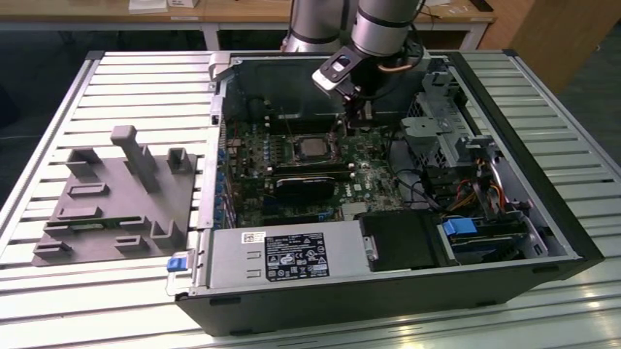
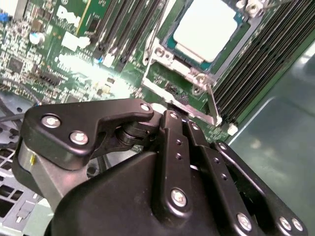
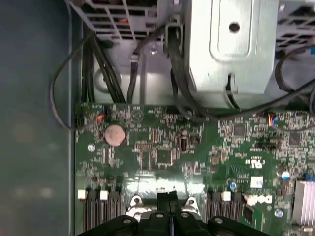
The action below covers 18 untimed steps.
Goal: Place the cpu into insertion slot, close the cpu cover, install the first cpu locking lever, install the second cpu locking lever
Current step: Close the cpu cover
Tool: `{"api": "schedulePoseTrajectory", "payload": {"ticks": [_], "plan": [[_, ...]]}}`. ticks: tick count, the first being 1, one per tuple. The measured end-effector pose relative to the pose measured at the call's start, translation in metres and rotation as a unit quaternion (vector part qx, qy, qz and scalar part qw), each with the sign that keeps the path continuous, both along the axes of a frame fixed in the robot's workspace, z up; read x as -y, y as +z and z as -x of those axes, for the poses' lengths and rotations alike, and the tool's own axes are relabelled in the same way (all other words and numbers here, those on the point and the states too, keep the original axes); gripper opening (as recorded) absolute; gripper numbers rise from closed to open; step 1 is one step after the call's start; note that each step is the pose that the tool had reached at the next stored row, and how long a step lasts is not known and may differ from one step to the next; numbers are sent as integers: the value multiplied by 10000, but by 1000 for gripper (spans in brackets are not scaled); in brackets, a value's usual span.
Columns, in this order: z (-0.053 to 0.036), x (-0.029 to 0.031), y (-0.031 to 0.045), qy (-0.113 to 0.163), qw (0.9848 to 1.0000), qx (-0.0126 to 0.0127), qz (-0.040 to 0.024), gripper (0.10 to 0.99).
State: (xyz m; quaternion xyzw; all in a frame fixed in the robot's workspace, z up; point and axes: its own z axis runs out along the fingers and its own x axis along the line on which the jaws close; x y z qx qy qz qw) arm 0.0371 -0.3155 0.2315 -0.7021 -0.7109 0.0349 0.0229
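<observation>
The cpu sat in the insertion slot on the motherboard, with the cpu cover framing it. The gripper hung just beside the slot, toward its far side and the exterior view's right. Its fingers were pressed together, but whether they pinched anything could not be told.

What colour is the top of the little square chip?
The cpu top is pale silvery, clearest in the second wrist view.

Grey fixture block on slatted table; coin battery, seemingly, on motherboard.
</observation>
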Motion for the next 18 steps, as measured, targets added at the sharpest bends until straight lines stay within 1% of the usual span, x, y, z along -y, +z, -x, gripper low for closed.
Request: {"api": "schedulePoseTrajectory", "payload": {"ticks": [8,10,13,14,15,16,18], "plan": [[186,0,0,0,10000,56,-5,102],[213,0,0,0,10000,65,-8,102],[223,0,0,0,10000,68,-9,102],[228,0,-1,0,10000,73,-13,102],[241,0,-1,0,10000,94,-20,102],[255,0,-4,1,9999,134,-28,102],[284,0,-11,2,9997,231,-38,102]]}}
